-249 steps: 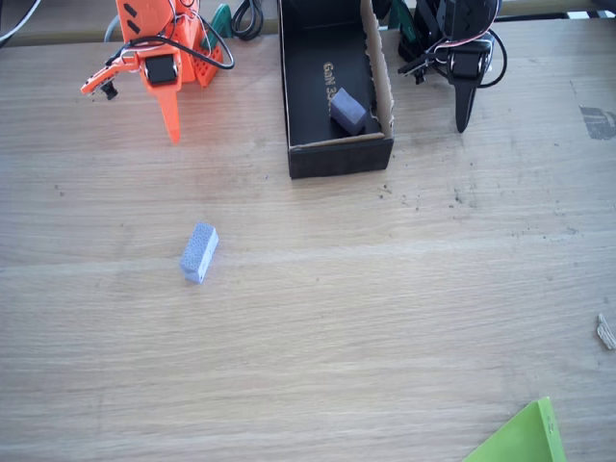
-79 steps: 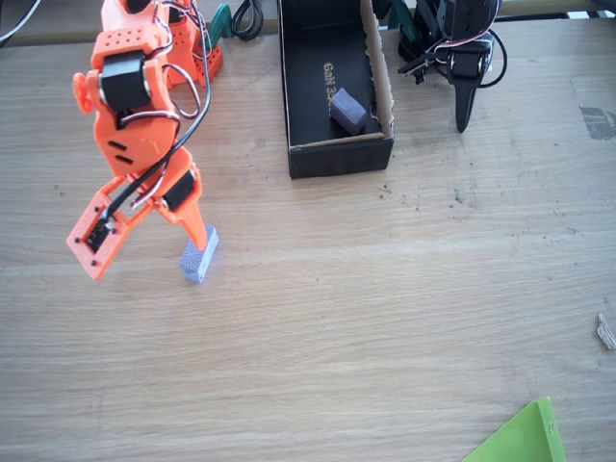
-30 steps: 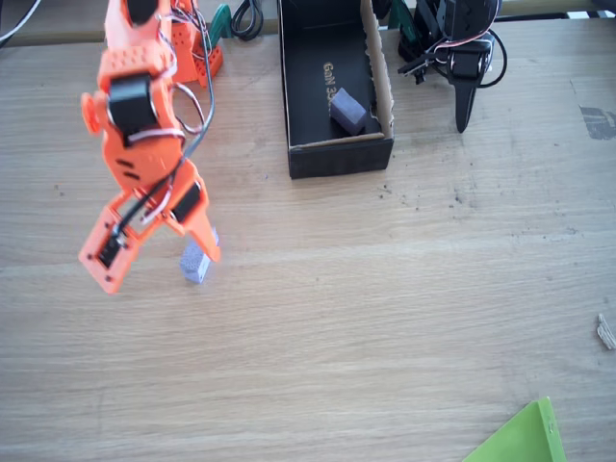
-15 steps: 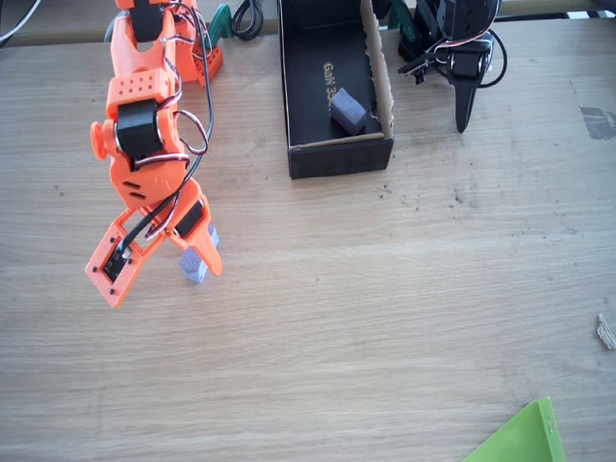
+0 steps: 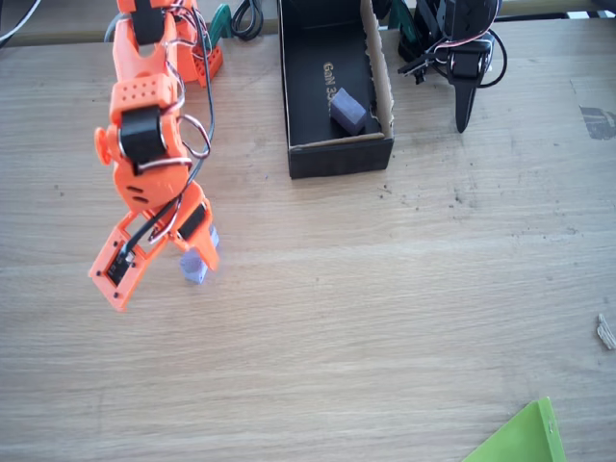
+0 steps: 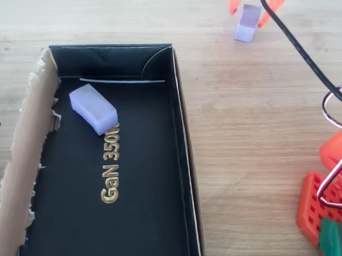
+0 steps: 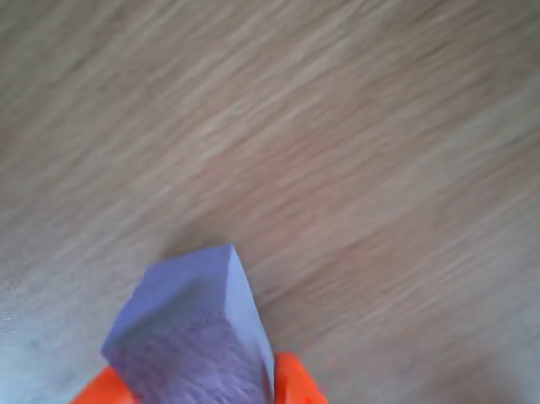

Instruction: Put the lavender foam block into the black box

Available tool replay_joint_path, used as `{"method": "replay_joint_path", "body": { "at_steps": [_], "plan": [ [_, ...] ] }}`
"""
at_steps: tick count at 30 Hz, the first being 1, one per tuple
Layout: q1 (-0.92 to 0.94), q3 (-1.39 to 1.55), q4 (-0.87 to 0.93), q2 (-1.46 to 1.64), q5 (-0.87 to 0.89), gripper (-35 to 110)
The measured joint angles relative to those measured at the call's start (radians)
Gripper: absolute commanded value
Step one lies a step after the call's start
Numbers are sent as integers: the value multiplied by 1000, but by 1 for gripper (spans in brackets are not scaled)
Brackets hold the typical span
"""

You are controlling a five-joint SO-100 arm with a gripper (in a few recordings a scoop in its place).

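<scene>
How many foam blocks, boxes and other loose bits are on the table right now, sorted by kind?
Foam blocks: 2, the lavender foam block between the gripper fingers, and the darker purple block inside the black box
Boxes: 1
Green sheet at the table edge: 1
Small pale scrap: 1
Total: 5

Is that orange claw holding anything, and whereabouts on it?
The gripper has the lavender foam block between its fingers, one on each long side, at one end; whether it grips cannot be told.
</scene>
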Motion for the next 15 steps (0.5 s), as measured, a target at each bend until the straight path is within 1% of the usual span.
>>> {"method": "replay_joint_path", "body": {
  "at_steps": [10,13,15],
  "plan": [
    [-2,-2,9,0,18,0],
    [-14,25,25,60,-29,0],
    [-31,95,25,163,-69,0]
  ]
}}
